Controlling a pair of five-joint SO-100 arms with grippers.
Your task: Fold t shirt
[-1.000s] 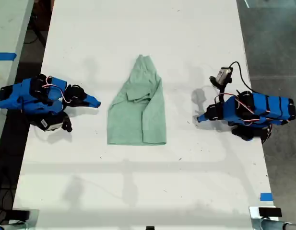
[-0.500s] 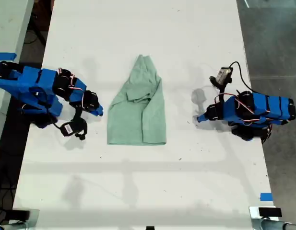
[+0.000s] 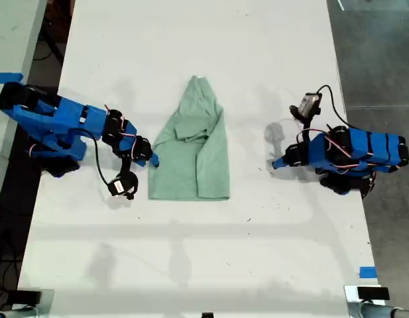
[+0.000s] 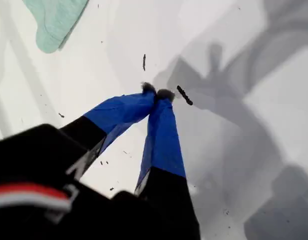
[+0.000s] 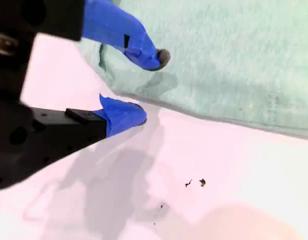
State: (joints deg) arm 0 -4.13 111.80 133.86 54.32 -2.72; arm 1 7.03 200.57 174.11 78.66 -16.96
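Now second gripper (image 5: 151,87) fingers parted astride the t shirt (image 5: 233,60) edge; first gripper (image 4: 156,93) fingers together, empty.

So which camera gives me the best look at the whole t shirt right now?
The exterior view: the t shirt lies fully in frame on the white table. The second wrist view shows only one edge near my second gripper, which is open. The first wrist view catches just a corner.
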